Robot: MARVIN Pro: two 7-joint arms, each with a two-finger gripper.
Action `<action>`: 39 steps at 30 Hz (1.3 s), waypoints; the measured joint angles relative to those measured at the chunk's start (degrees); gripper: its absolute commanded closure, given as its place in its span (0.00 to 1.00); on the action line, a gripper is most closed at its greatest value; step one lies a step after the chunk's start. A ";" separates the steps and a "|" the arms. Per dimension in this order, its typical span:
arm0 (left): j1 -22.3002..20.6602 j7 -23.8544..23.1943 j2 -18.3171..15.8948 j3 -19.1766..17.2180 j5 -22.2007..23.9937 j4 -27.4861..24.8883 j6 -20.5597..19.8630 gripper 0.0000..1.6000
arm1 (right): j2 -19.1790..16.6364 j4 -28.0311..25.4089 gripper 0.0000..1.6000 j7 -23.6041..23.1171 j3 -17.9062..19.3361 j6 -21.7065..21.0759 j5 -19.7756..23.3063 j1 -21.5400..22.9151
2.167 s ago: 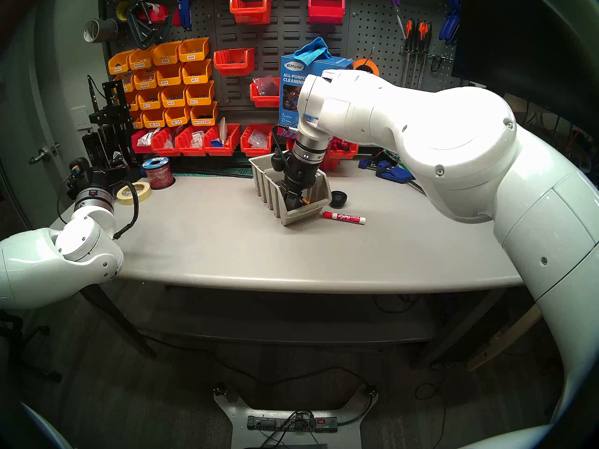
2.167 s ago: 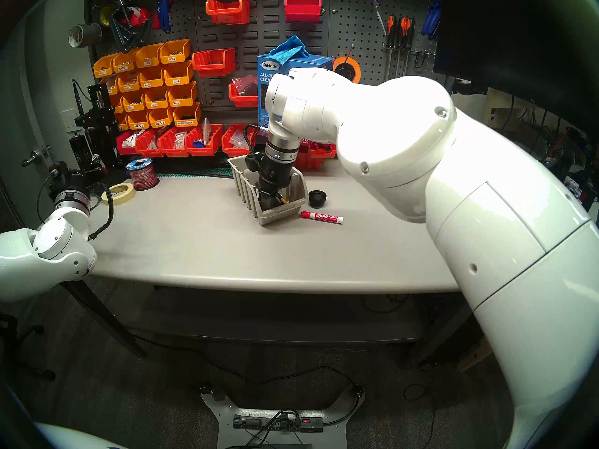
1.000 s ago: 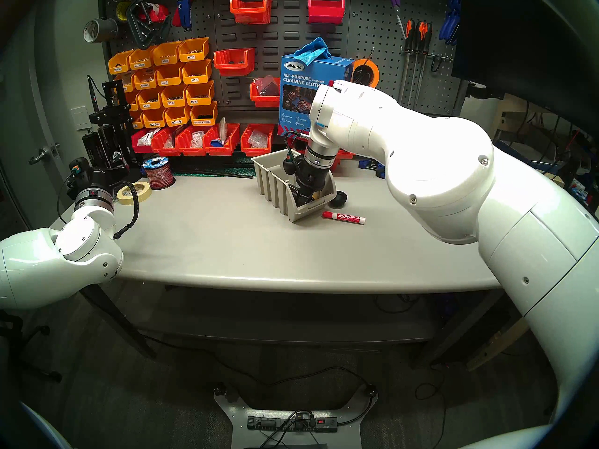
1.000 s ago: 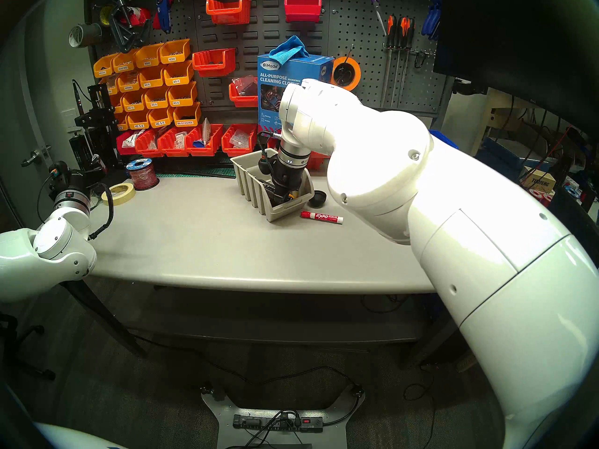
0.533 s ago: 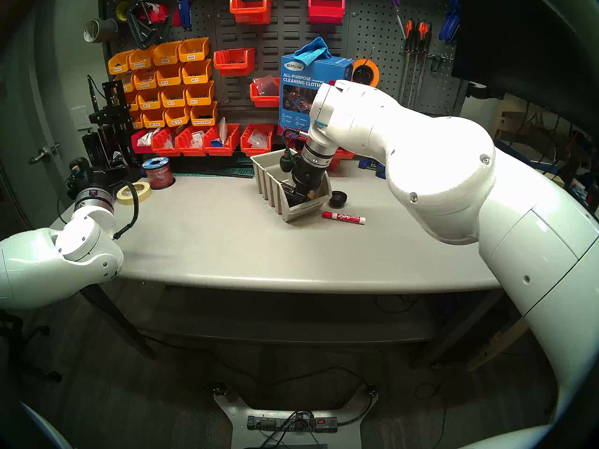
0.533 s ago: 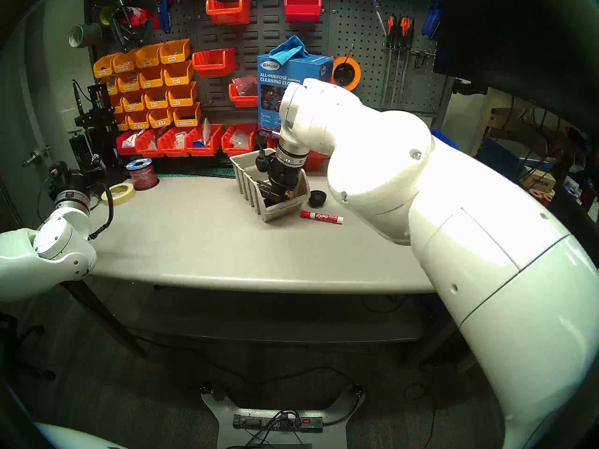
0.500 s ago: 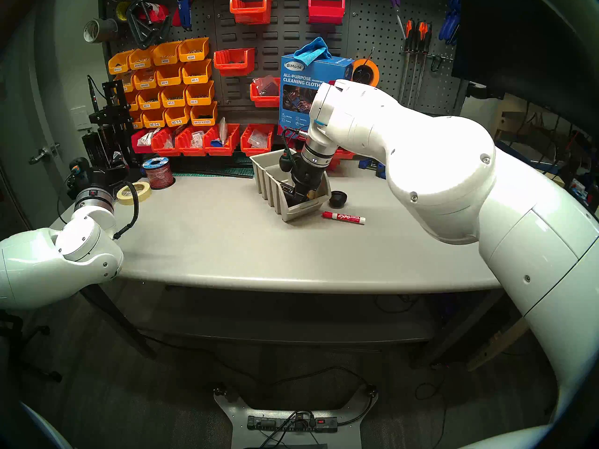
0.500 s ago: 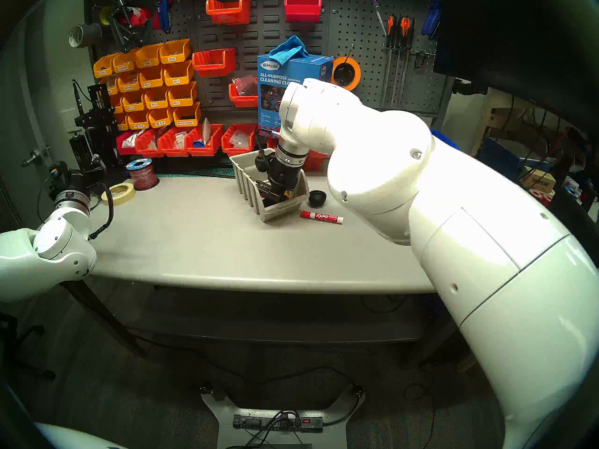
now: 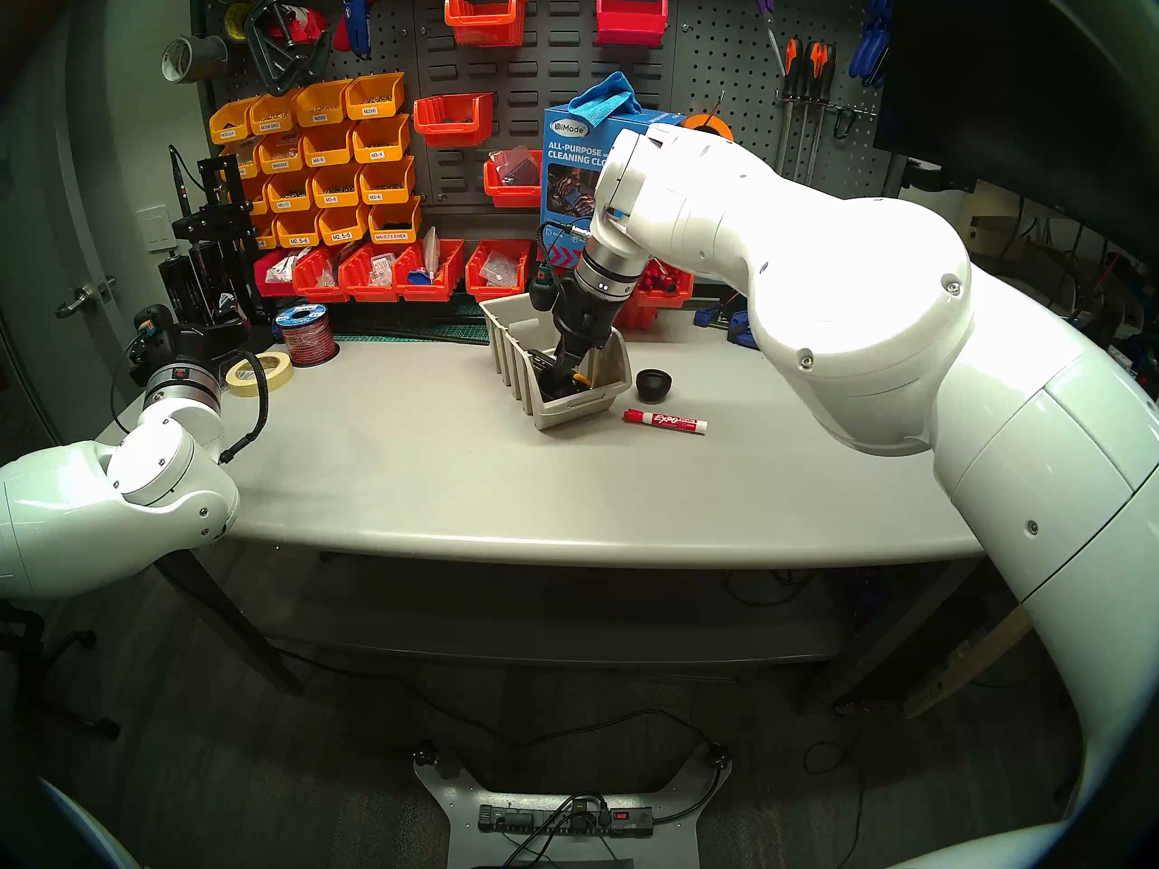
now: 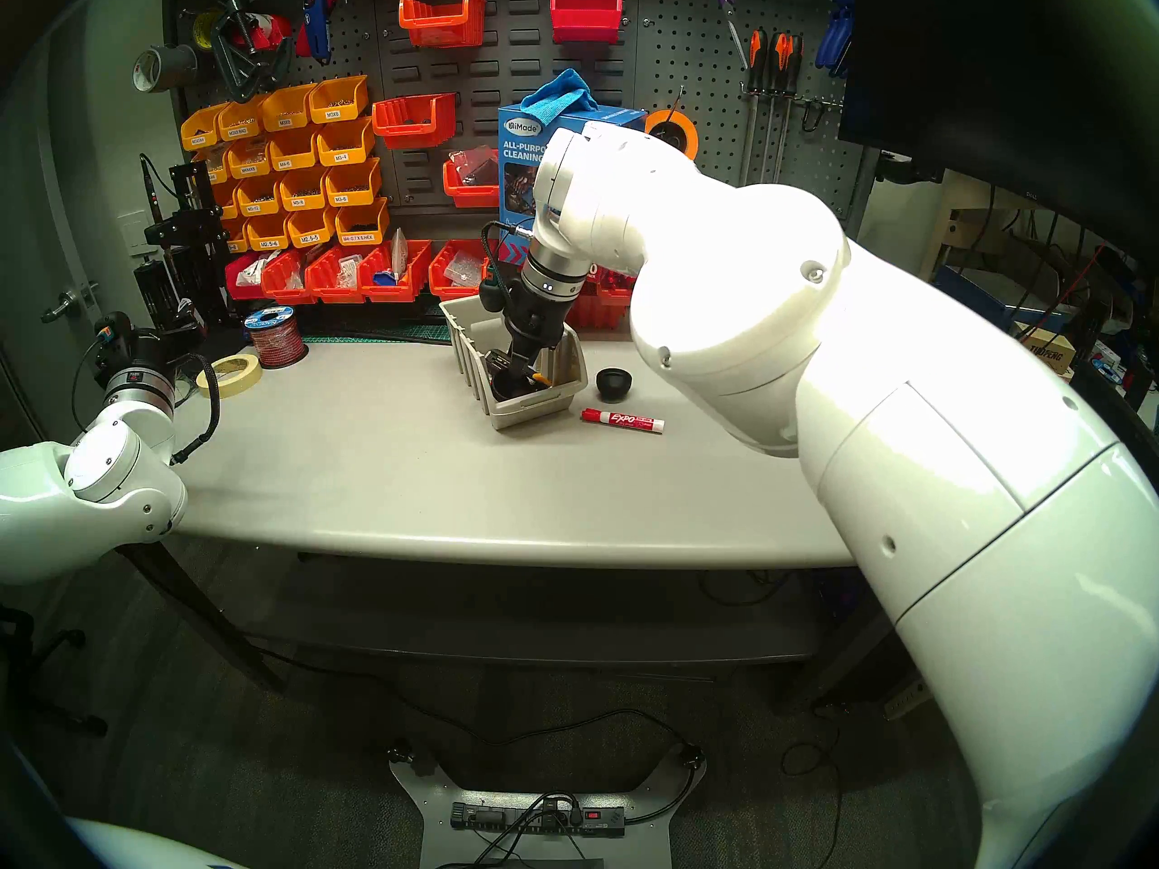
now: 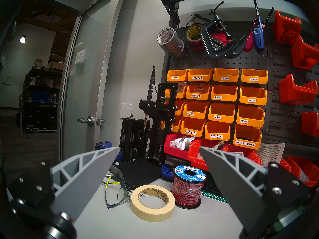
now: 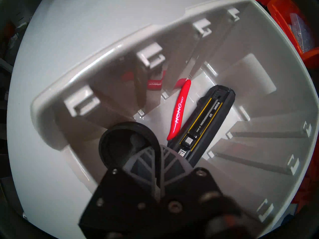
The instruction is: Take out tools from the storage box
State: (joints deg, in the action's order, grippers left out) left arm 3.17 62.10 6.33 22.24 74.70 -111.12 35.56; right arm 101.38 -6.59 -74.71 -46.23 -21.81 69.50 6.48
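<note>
The right tool is pinched tight on the rim of a small black round cup inside the beige storage box, one finger inside the cup's wall and one outside. From the right wrist view, the cup sits at about 9 o'clock of the tool, low in the box near its sloped front. At about 1 o'clock lie a slim red-handled tool and, just beside it, a long black tool with yellow marks, both on the box floor.

On the surface, at 3 o'clock of the box, a second black cup and a red-capped Expo marker are already out.

The step in hand looks like the lift-out of the gripped cup. The next move calls for a straight rise clear of the rim, then a carry toward 3 o'clock.

The left tool stands wide apart and empty, well away over the surface's 9 o'clock end.
</note>
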 measured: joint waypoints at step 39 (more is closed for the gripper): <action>0.00 0.00 0.00 0.00 0.00 0.01 0.00 0.00 | -5.88 0.17 1.00 4.59 0.89 -3.24 0.38 7.36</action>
State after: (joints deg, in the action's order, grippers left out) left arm 3.17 62.10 6.33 22.24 74.70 -111.12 35.56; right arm 95.51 -6.42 -70.12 -45.33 -25.05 69.87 13.84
